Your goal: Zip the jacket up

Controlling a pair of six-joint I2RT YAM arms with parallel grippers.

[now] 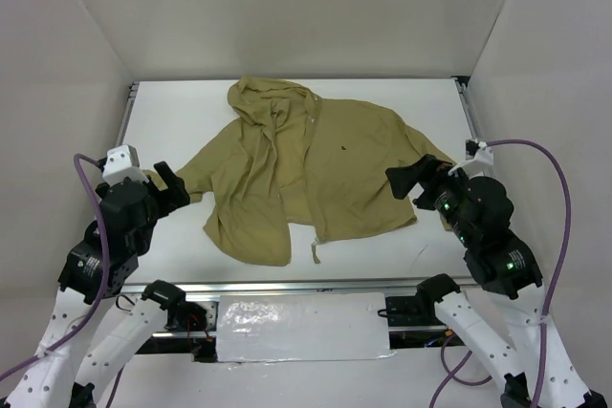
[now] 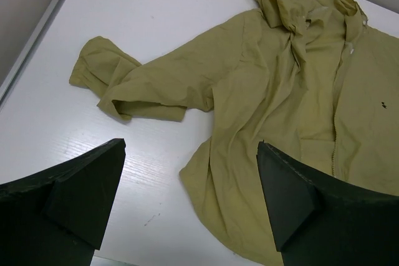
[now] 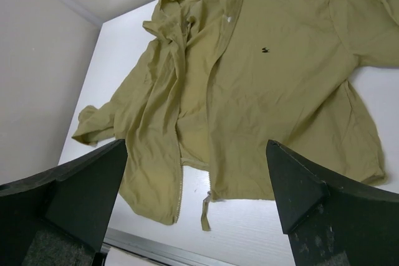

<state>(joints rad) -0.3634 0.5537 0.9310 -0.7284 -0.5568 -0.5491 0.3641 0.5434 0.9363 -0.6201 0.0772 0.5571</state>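
The olive-tan hooded jacket (image 1: 325, 164) lies flat on the white table (image 1: 182, 112), hood at the far side, its front unzipped. The left panel is folded open, with the two zipper edges apart at the hem. The zipper pull tab (image 1: 316, 253) hangs below the right panel's hem and also shows in the right wrist view (image 3: 204, 211). A small dark chest mark (image 3: 265, 50) is on the right panel. My left gripper (image 1: 170, 186) is open and empty beside the left sleeve cuff (image 2: 93, 66). My right gripper (image 1: 409, 179) is open and empty over the right sleeve. In the wrist views the left gripper (image 2: 190, 154) and right gripper (image 3: 196, 147) both stand wide open above the jacket (image 2: 280, 91).
White enclosure walls (image 1: 76, 64) stand on the left, right and far sides. A metal rail (image 1: 316, 286) runs along the table's near edge, with a foil-wrapped panel (image 1: 301, 327) below it. Purple cables (image 1: 550, 169) loop by both arms.
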